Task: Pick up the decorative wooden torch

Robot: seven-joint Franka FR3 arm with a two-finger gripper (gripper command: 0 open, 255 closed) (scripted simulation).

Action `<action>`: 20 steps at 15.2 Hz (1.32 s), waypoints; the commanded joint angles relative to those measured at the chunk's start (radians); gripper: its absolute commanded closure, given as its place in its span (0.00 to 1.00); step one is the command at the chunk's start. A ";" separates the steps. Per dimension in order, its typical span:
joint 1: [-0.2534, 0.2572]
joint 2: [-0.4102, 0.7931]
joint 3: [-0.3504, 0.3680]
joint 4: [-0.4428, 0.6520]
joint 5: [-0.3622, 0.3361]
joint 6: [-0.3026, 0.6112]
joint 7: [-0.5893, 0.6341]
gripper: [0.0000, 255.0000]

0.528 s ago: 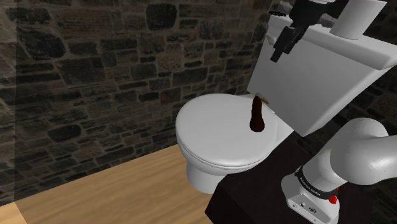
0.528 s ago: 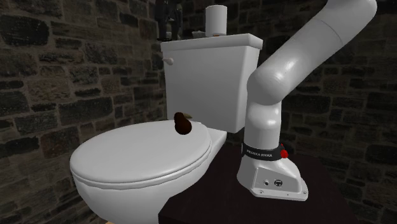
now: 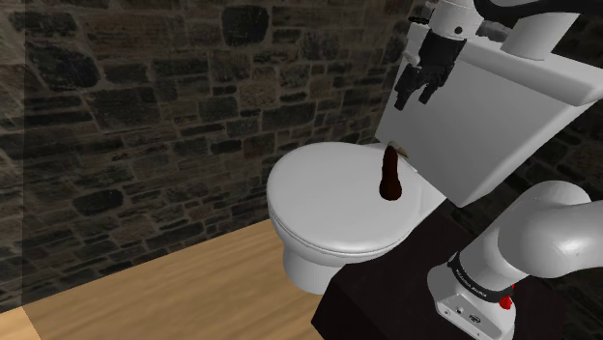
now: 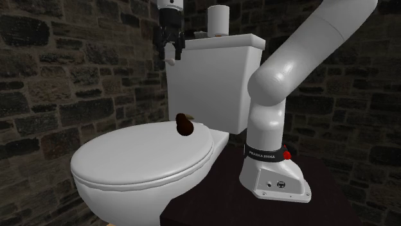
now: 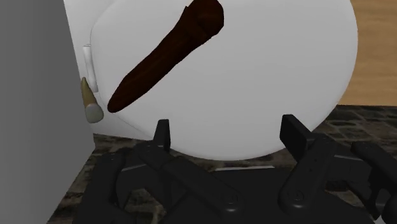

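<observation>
Torch: a dark brown wooden torch (image 3: pixel 390 174) (image 4: pixel 184 124) (image 5: pixel 165 54) lies on the closed toilet lid (image 3: pixel 329 208) (image 4: pixel 135 160) (image 5: pixel 273 70), just in front of the cistern (image 3: pixel 483 126) (image 4: pixel 212 83).
Torch ends: the thin end points toward the cistern. The thick end points away from it, out over the lid.
Flush lever: a small whitish lever (image 5: pixel 90 102) (image 4: pixel 170 62) sticks out of the cistern front. In the wrist view the torch's thin end sits just beside a separate small tan object; whether they touch I cannot tell.
Tool: the black tool (image 3: pixel 413 94) (image 4: pixel 169 52) (image 5: pixel 227 127) hangs before the cistern's upper edge, at the lever-side corner, fingers pointing down.
Tool state: the two fingers are spread and grip nothing. The torch is well apart from them, lower down the cistern's front.
Arm: the white arm (image 4: pixel 289 70) rises beside the cistern and arches over its top.
Toilet roll: a white roll (image 4: pixel 219 19) stands upright on the cistern's top.
Stand: the dark box (image 3: pixel 387 299) sits beside the cistern, against the bowl.
Wall: dark rough stone (image 3: pixel 145 97) runs behind the cistern.
Floor: pale wooden boards (image 3: pixel 174 280) lie out beyond the bowl, away from the cistern.
</observation>
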 commanded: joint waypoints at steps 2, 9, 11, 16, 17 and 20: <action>-0.040 0.042 -0.022 -0.061 0.015 0.079 0.065 0.00; -0.123 0.162 -0.074 -0.179 0.062 0.258 0.202 0.00; -0.144 0.202 -0.090 -0.211 0.079 0.313 0.237 0.00; -0.189 0.314 -0.133 -0.283 0.134 0.457 0.311 0.00; -0.195 0.338 -0.142 -0.297 0.149 0.487 0.323 0.00; -0.195 0.370 -0.148 -0.314 0.161 0.531 0.319 0.00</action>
